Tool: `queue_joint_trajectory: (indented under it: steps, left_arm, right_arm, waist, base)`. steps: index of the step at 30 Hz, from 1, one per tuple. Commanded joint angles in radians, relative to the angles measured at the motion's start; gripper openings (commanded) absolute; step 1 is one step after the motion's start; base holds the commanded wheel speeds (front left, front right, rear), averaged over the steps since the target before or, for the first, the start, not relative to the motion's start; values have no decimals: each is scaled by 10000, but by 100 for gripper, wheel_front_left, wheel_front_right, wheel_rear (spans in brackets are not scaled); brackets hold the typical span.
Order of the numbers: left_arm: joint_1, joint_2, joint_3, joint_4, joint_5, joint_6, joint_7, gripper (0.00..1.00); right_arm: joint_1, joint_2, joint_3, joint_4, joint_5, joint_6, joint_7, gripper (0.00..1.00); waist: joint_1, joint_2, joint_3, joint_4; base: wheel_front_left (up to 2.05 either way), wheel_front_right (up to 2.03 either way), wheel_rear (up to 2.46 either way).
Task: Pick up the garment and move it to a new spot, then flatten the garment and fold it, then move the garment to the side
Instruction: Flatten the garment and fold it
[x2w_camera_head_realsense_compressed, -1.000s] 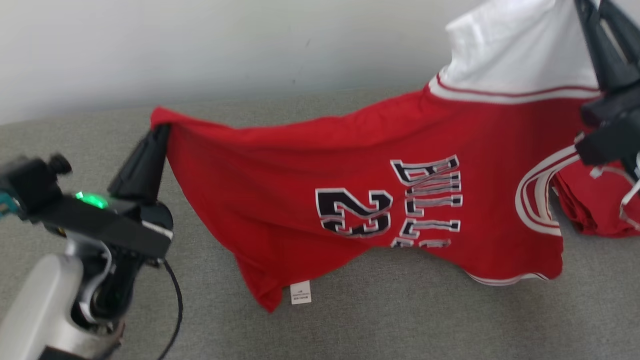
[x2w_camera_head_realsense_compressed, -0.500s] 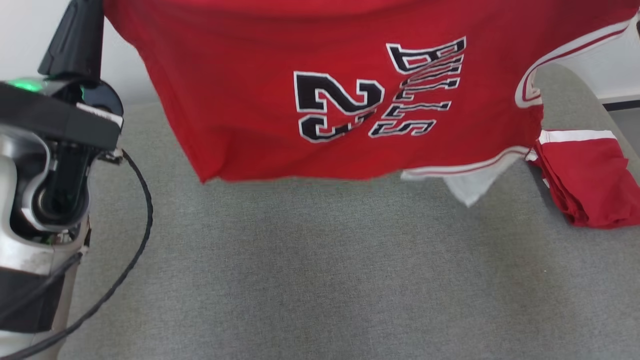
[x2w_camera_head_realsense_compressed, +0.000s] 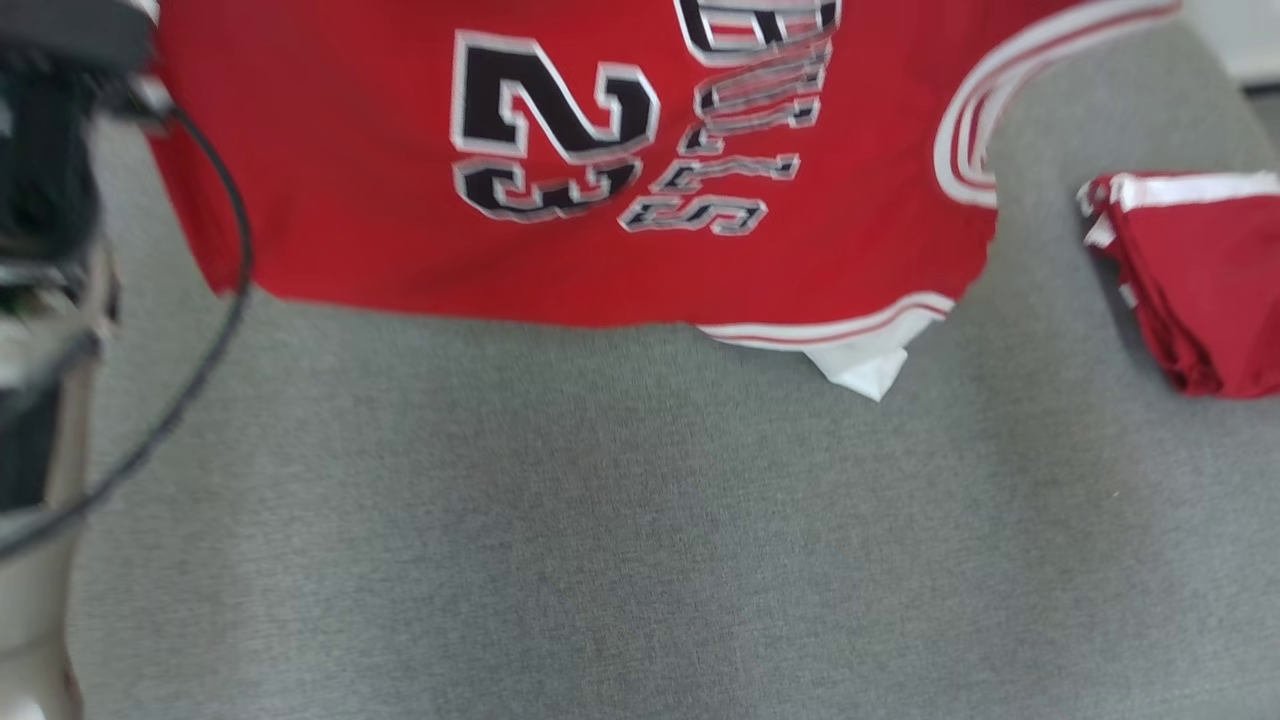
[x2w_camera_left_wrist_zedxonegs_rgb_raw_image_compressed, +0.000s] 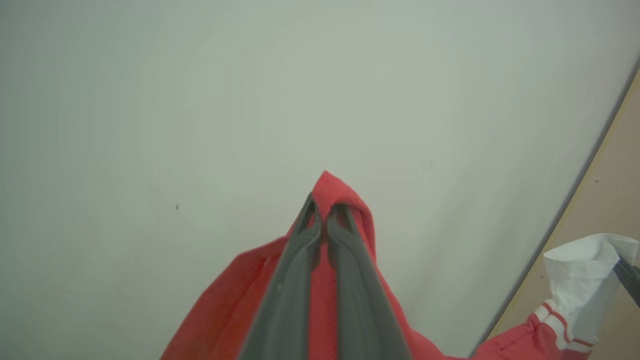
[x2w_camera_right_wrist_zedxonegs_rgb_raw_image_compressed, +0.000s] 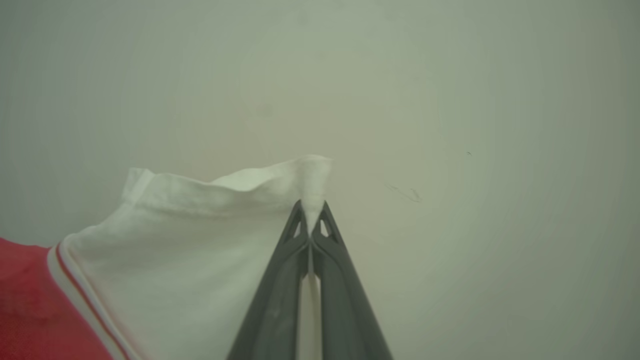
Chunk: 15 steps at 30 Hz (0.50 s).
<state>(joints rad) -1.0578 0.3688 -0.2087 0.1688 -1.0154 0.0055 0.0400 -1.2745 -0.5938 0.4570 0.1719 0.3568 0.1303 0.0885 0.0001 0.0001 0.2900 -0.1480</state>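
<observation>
The red garment hangs spread across the top of the head view, its lower edge near the grey cushion. The left jaws are clamped on a red corner and the right jaws on a white corner. I think this keeps the cloth wide for laying flat. A folded red cloth lies at the right.

Both arms up high: left jaws pinched tight on the garment, right jaws clamped on its white edge.
</observation>
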Motion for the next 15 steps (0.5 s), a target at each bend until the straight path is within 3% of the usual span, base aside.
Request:
queue_joint_trajectory:
  steps: [1, 4, 8, 15]
  left_arm:
    - [-275, 9, 91, 74, 73, 46, 2, 0]
    - [-1205, 96, 276, 327, 221, 234, -131, 0]
    - [-2492, 132, 533, 611, 747, 238, -972, 0]
    - [-4364, -363, 1051, 787, 1129, -329, -2749, 0]
  right_arm:
    - [-275, 30, 12, 79, 67, 1, 2, 0]
    - [-1173, 176, 62, 501, 172, 1, -123, 0]
    - [-2391, 435, -758, 1111, -438, 1, -916, 0]
    - [-3923, 1428, -3039, 1397, -2891, 0, -2991, 0]
  waist:
    - [-1, -1, 1482, -322]
    - [-1, -1, 2479, -483]
    - [-1, -1, 3421, -593]
    - [-1, -1, 4055, -592]
  base:
    - [0, 0, 0]
    - [0, 0, 0]
    - [0, 0, 0]
    - [0, 0, 0]
